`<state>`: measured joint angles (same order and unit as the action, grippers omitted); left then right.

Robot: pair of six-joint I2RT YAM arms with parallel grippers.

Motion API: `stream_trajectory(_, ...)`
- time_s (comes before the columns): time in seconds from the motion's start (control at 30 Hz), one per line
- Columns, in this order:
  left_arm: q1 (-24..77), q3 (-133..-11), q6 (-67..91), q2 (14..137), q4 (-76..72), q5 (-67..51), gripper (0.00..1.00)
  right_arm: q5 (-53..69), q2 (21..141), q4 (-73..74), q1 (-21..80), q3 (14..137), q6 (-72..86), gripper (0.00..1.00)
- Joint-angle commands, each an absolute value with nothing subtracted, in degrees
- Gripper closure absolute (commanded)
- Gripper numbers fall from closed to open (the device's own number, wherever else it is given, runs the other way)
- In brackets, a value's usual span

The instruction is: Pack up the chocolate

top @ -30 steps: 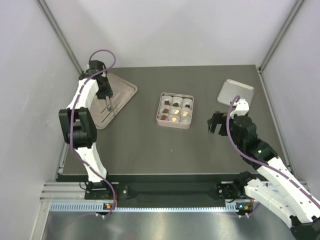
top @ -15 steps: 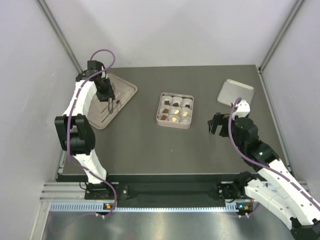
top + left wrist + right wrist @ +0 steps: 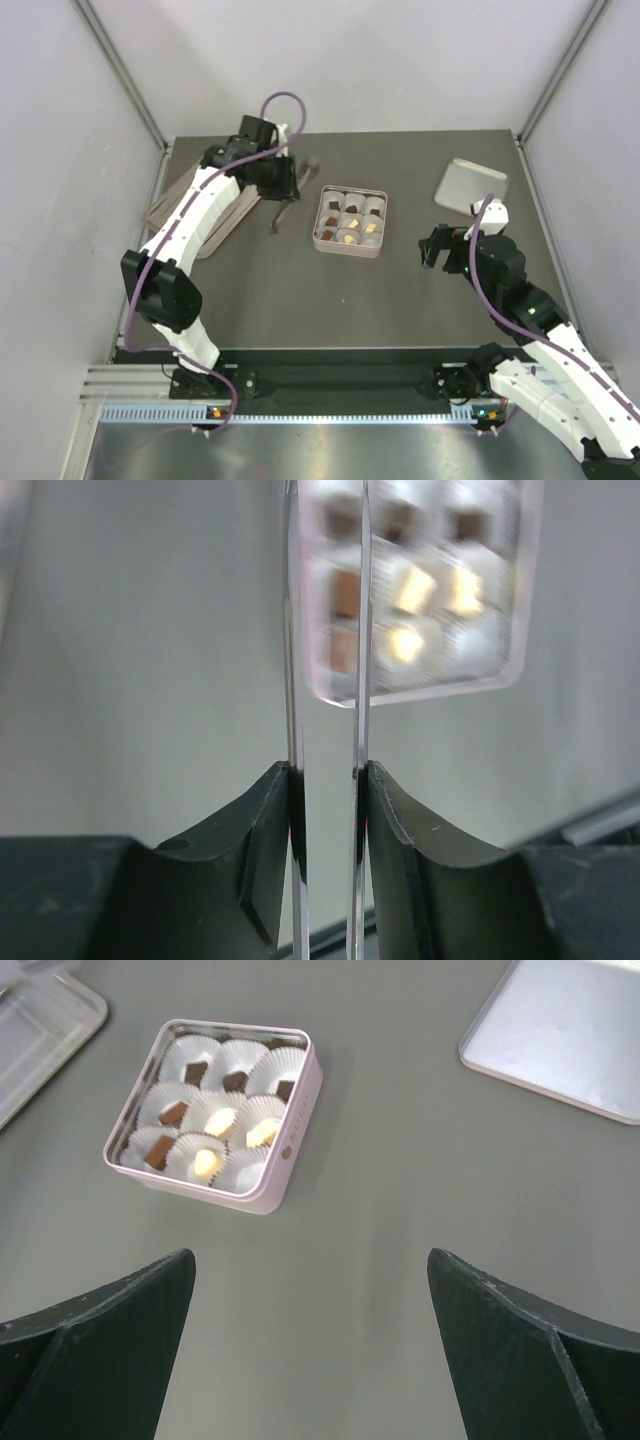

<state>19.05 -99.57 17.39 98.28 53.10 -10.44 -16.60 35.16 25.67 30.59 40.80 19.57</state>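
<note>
Chocolate [image 3: 220, 1120] pieces in dark, brown and cream sit in the paper cups of a square pink tin [image 3: 295, 1110] mid-tabletop [image 3: 380, 1210], too small to show a long axis. The left end effector [image 3: 328, 780] clamps tweezers [image 3: 291, 680] near the tin's left side. The right end effector [image 3: 310, 1340] gapes wide. The lid [image 3: 570, 1035] lies apart, and a mark on the tin's side is unreadable.

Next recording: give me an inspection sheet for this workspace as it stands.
Surface: dark grey table, no spills seen.
Job's things: chocolate sits in the paper cups of the pink tin; one corner cup looks empty.
Clutter: lid lies apart from the tin; tray at the left.
Tools: left tool shut on tweezers; right tool open, holding nothing.
Cables: purple cable along each arm, no snag seen.
Surroundings: pale walls; metal rails along the table's edges.
</note>
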Motion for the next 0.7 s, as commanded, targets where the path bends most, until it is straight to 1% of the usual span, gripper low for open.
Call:
stream_trajectory(0.0,25.64,-100.21,18.63,94.05,51.16,-12.48,0.62,-17.31,33.58,26.97,30.59,45.0,20.65,0.0)
stream_trajectory(0.3,36.11,-92.03,21.09,92.9,43.78,-13.01,0.62,-20.39,31.64,31.46,30.59,46.14,21.97,0.0)
stream_trajectory(0.4,38.57,-90.71,21.44,93.86,43.42,-11.0,0.62,-20.65,31.29,32.34,30.59,46.49,22.06,0.0)
stream_trajectory(0.67,42.36,-88.68,22.32,95.97,41.13,-11.78,0.62,-20.83,31.29,32.87,30.59,46.76,22.06,0.0)
